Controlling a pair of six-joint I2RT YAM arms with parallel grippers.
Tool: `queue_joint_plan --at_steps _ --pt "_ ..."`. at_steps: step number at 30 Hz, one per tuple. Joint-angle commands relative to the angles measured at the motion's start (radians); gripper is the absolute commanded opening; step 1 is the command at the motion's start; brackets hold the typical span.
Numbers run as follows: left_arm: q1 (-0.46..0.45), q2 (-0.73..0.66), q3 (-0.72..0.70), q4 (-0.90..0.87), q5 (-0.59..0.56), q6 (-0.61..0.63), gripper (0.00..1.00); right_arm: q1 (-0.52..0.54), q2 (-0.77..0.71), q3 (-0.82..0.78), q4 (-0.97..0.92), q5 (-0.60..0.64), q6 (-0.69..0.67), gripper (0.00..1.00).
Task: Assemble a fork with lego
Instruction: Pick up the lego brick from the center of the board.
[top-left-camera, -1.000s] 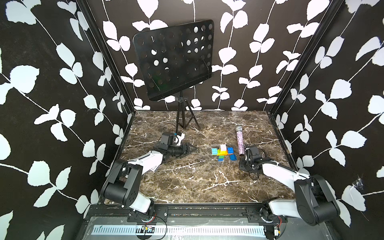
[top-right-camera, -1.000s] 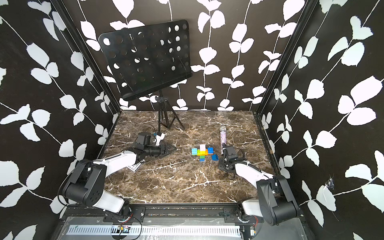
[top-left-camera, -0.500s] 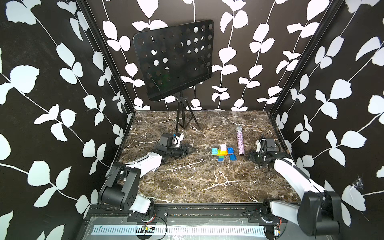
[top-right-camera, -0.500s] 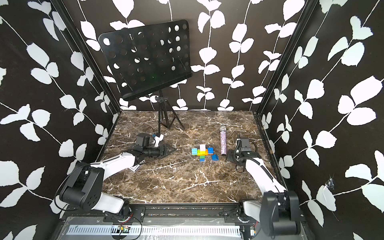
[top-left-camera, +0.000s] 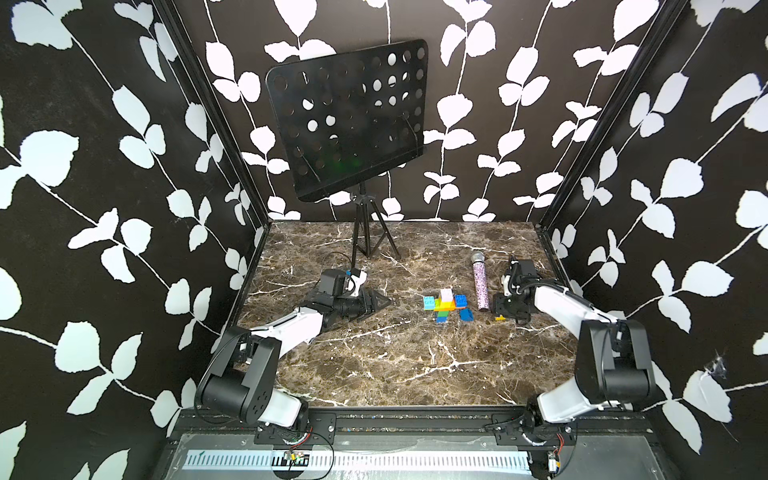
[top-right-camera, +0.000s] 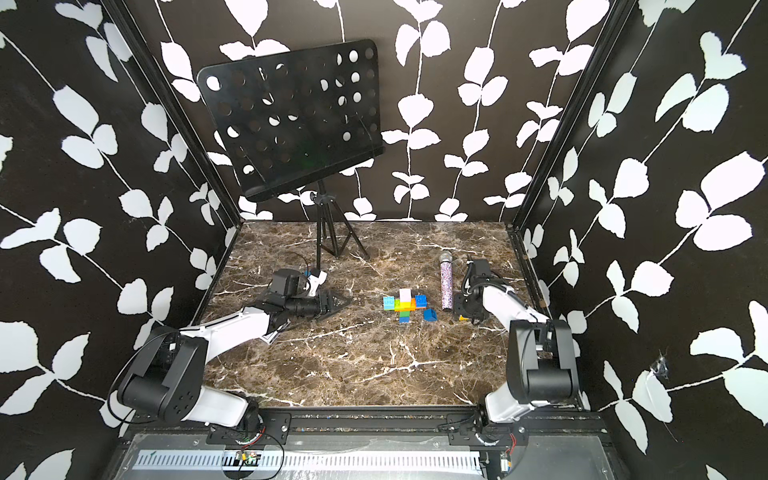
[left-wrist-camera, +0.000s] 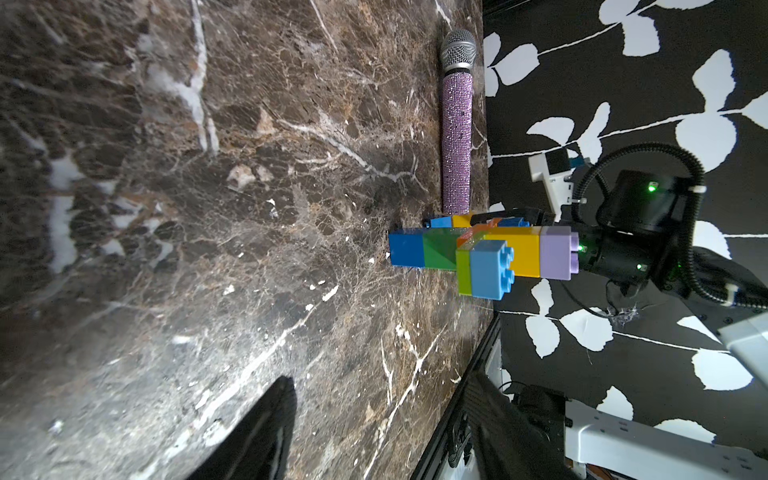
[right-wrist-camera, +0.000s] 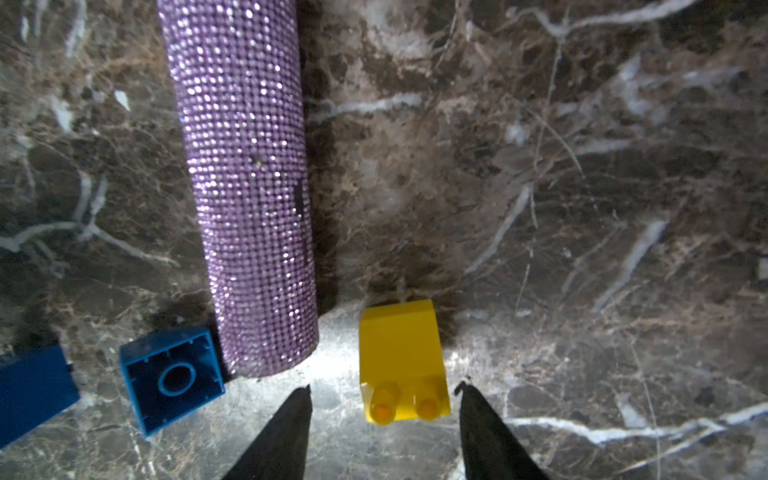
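Right claw (right-wrist-camera: 384, 386) gapes astride the yellow brick (right-wrist-camera: 399, 349): centre it, then squeeze squarely. Left claw (top-left-camera: 376, 300) sits wide, empty.

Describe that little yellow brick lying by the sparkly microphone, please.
The yellow brick is a small, glossy plastic block with two round studs showing at one end. It lies tipped on its side on the marble table, studs pointing toward the right hand. It sits beside the base end of the microphone, a narrow gap between them. The hand's dark fingers stand open either side of its studded end; neither seems to touch it.
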Motion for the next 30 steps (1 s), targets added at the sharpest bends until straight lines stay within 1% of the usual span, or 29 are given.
queue_joint_plan --at_steps 1,3,6,11,16,17,18,19,20,30 --pt "0.004 -0.045 -0.022 -0.010 -0.010 0.015 0.67 -0.005 0.025 0.022 -0.068 0.042 -0.097 0.55" --pt "0.004 -0.045 -0.027 -0.003 -0.010 0.009 0.67 -0.006 0.064 0.039 -0.076 0.031 -0.126 0.53" --pt "0.004 -0.048 -0.025 -0.006 -0.011 0.007 0.67 -0.006 0.108 0.076 -0.109 0.015 -0.149 0.47" --pt "0.003 -0.052 -0.025 -0.015 -0.017 0.003 0.67 -0.007 0.102 0.073 -0.087 -0.009 -0.163 0.41" --pt "0.003 -0.042 -0.029 -0.004 -0.014 -0.010 0.67 -0.006 0.108 0.099 -0.142 -0.021 -0.195 0.33" --pt "0.002 -0.040 -0.028 -0.001 -0.013 -0.013 0.67 -0.006 0.106 0.097 -0.144 -0.015 -0.196 0.34" --pt "0.002 -0.038 -0.028 0.000 -0.013 -0.014 0.67 -0.006 0.104 0.095 -0.147 -0.005 -0.199 0.36" --pt "0.000 -0.040 -0.027 0.001 -0.012 -0.015 0.67 -0.006 0.099 0.096 -0.152 0.018 -0.196 0.39" --pt "0.000 -0.041 -0.026 0.001 -0.015 -0.017 0.67 -0.006 0.093 0.093 -0.151 0.025 -0.200 0.40" --pt "-0.011 -0.039 -0.023 0.000 -0.023 -0.019 0.66 -0.008 0.081 0.112 -0.156 0.019 -0.208 0.42"
